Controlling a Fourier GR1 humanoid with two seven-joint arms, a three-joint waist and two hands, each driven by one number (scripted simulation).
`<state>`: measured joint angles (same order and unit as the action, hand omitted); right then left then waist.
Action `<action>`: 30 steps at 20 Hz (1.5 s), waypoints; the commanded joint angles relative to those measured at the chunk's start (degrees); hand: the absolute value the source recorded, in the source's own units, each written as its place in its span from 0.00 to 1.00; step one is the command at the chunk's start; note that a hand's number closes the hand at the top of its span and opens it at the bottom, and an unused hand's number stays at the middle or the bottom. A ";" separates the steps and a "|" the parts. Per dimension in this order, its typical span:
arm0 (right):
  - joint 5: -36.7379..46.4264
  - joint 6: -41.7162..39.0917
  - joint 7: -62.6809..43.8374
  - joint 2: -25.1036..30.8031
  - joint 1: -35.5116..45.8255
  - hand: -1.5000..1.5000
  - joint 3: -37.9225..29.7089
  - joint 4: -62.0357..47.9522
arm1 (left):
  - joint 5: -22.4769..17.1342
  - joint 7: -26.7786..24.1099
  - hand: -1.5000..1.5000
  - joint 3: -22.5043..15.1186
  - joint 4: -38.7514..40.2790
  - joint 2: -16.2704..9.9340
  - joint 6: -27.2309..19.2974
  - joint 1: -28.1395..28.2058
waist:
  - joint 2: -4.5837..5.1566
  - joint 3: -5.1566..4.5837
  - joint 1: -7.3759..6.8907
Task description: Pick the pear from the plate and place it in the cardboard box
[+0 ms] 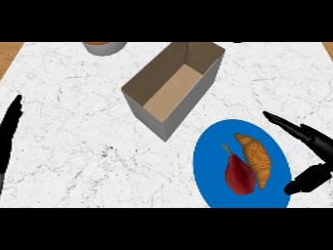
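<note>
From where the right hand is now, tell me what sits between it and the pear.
The croissant does. It lies on the blue plate just right of the pear, on the side facing the open right hand. From pear to cardboard box, only the plate's surface and bare counter show.

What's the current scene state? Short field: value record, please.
target: dark red pear, lying on the round blue plate
beside target: orange-brown croissant, same plate, to the pear's right
destination: open cardboard box, nothing visible inside, up-left of the plate
right robot hand: open, over the plate's right edge, holding nothing
left robot hand: open, resting at the left edge
far edge: grey bowl, partly cut off
surface: white marble counter
</note>
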<state>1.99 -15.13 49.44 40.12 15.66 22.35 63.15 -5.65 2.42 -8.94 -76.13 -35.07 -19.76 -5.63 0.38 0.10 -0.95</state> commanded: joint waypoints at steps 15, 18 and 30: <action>26.06 -11.02 -21.63 -3.21 15.87 0.00 12.62 3.85 | 2.53 0.47 0.50 2.70 1.64 1.96 1.93 -0.74 | -0.36 -0.11 0.40; 27.77 -13.26 -25.97 -3.85 14.94 0.00 10.98 9.09 | 3.33 1.10 0.50 3.95 3.18 2.44 3.11 -2.00 | -0.43 -0.13 0.99; 40.12 -13.64 -20.94 -12.73 15.76 0.00 6.03 -1.70 | 9.01 2.64 0.50 6.25 -1.56 6.81 4.00 2.27 | -0.31 -0.09 0.29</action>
<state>39.63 -27.41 27.92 31.28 27.68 30.21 67.40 1.46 4.25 -2.70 -75.99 -29.82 -15.24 -5.13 0.00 0.01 -0.27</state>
